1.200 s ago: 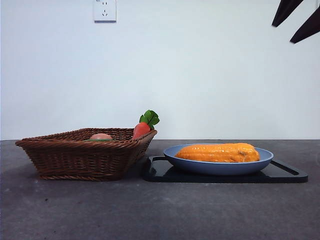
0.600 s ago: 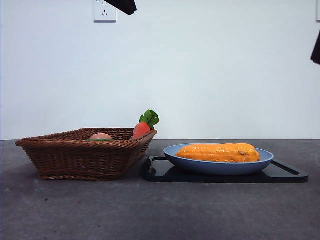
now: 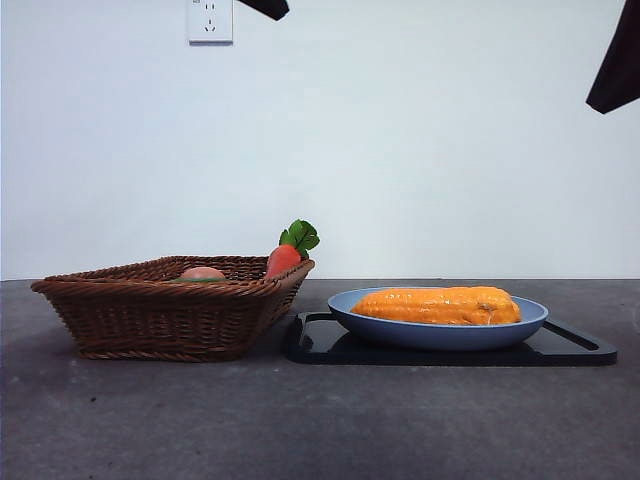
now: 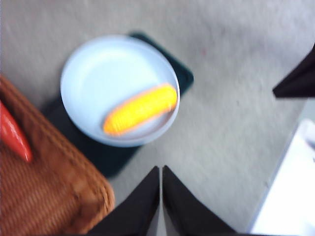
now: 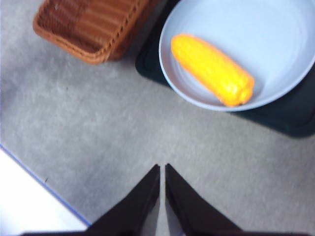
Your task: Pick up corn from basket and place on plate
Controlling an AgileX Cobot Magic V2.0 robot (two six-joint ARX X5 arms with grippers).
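The orange-yellow corn point(image 3: 437, 305) lies flat in the blue plate point(image 3: 438, 331), right of the brown wicker basket point(image 3: 165, 310). Both wrist views show the corn point(image 4: 141, 108) point(image 5: 212, 69) resting on the plate point(image 4: 98, 73) point(image 5: 275, 44) with nothing touching it. My left gripper point(image 4: 161, 169) hangs high above the table, shut and empty, beside the basket point(image 4: 44, 187). High over the table in front of the plate, my right gripper point(image 5: 162, 168) is also shut and empty. In the front view the arms show only as black tips point(image 3: 268, 7) point(image 3: 615, 70) at the top.
A flat black tray point(image 3: 575, 350) lies under the plate. A red-orange carrot point(image 3: 283, 259) with green leaves and a small peach-coloured item point(image 3: 202, 273) sit in the basket. A wall socket point(image 3: 209, 20) is on the white wall behind. The grey table point(image 3: 320, 420) stretches in front.
The black tip at the top right went further right, then came back lower at the right edge. A second black tip has come in at the top left. The corn has not moved.
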